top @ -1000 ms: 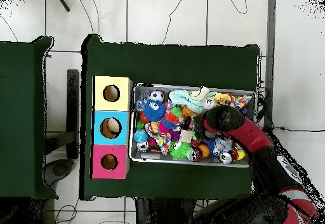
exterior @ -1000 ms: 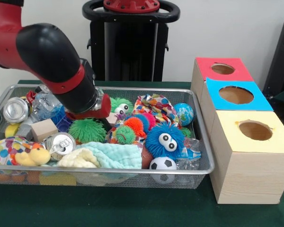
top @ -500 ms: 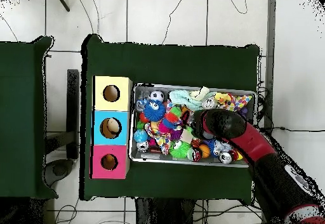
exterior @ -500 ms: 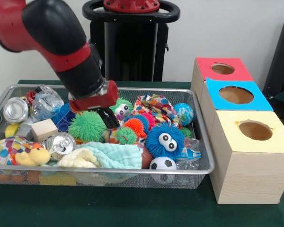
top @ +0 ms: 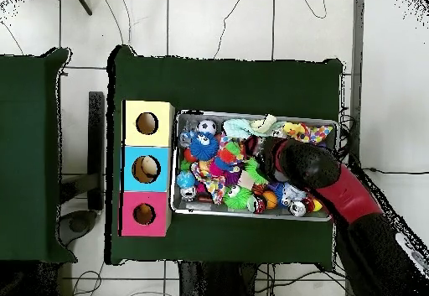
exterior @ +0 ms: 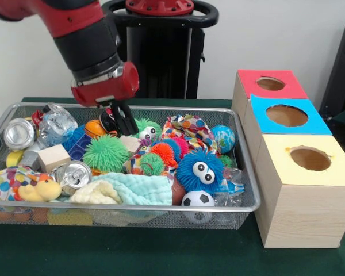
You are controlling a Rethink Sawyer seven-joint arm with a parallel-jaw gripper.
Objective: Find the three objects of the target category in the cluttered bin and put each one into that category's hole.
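The wire mesh bin (exterior: pixel 161 208) holds a heap of toys. One crushed silver can (exterior: pixel 18 133) lies at its far left corner, and another can (exterior: pixel 73 173) lies near the front by a wooden cube (exterior: pixel 53 157). My gripper (exterior: pixel 121 118) hangs just above the toys at the bin's back middle, next to an orange and black object (exterior: pixel 96 126). It holds nothing. The red-topped box's hole (exterior: pixel 270 84) is at the far right and also shows in the overhead view (top: pixel 144 214). In the overhead view my arm (top: pixel 293 163) covers the right part of the bin (top: pixel 173 163).
Blue-topped (exterior: pixel 286 115) and yellow-topped (exterior: pixel 310 158) boxes stand in a row in front of the red one, right of the bin. A crinkled clear bottle (exterior: pixel 56 125), green and blue fuzzy balls, a football and cloths fill the bin. The robot's pedestal (exterior: pixel 158 52) stands behind it.
My gripper has risen out of the toys and moved up in the front view. An orange and black object that the arm hid now shows.
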